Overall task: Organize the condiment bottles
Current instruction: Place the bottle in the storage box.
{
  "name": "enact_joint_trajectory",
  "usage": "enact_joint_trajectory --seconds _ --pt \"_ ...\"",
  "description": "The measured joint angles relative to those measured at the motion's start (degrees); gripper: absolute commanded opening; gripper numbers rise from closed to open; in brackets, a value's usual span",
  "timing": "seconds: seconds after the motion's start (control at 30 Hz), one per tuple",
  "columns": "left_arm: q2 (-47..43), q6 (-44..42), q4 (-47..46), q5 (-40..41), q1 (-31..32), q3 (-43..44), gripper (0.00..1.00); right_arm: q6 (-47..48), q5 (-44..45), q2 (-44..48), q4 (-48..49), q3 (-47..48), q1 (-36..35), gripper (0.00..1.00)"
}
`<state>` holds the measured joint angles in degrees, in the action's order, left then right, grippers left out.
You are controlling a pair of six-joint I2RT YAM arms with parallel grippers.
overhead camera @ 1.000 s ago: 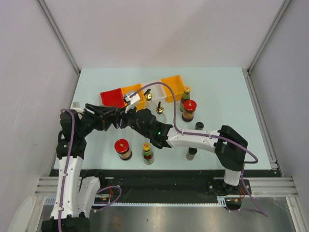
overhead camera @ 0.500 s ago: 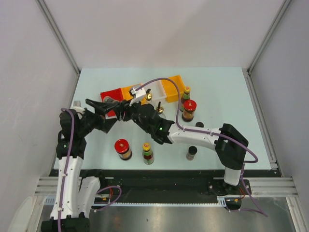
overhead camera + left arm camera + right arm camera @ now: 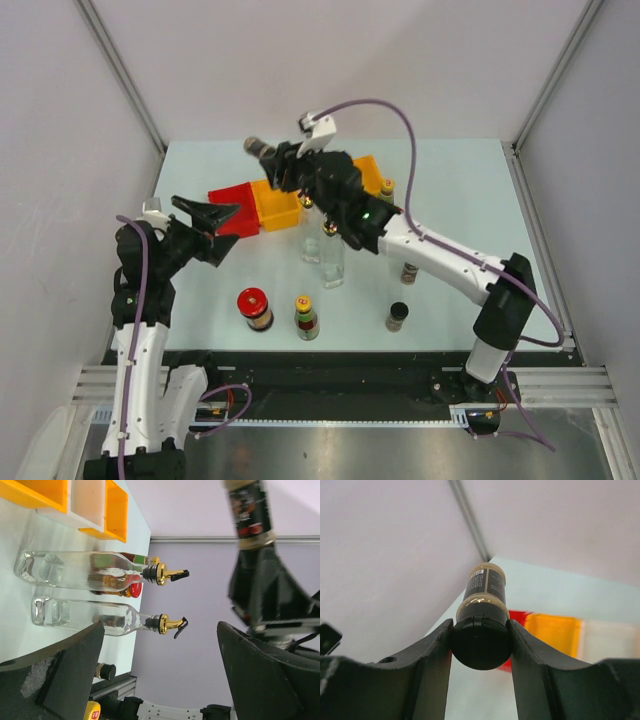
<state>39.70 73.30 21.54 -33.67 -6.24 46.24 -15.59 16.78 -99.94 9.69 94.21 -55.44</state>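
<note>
Right fingers (image 3: 427, 675) clamping black-capped shaker (image 3: 482, 600) aloft, left fingers (image 3: 70, 675) spread empty, glass bottles (image 3: 333, 262) upright near bins (image 3: 278, 212)

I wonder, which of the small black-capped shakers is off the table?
The black-capped shaker clamped by its cap in the right tool, held up in the air; the other shaker near the front edge stands on the table.

9 btls (image 3: 306, 317), 4 bins (image 3: 275, 205)
</note>
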Motion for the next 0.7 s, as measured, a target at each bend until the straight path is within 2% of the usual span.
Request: enact_joint_trajectory --seconds 0.2,0.33,0.57,0.7 --pt "1.42 -1.79 -0.02 0.44 0.02 0.00 1.00 0.57 -0.98 2.93 -12.68 8.00 9.81 0.00" --pt "3.26 -3.58 -0.22 1.11 0.02 -0.11 1.00 1.36 -3.45 0.72 -21.77 15.61 17.44 0.00" --pt "9.88 -10.73 1.01 2.75 0.02 0.39 1.00 5.51 -8.55 -18.58 -40.11 45.64 27.91 0.00" --pt "13.90 -15.19 3.08 4.13 0.02 1.05 1.00 7.32 -11.26 -24.17 -46.45 48.41 30.10 0.00"
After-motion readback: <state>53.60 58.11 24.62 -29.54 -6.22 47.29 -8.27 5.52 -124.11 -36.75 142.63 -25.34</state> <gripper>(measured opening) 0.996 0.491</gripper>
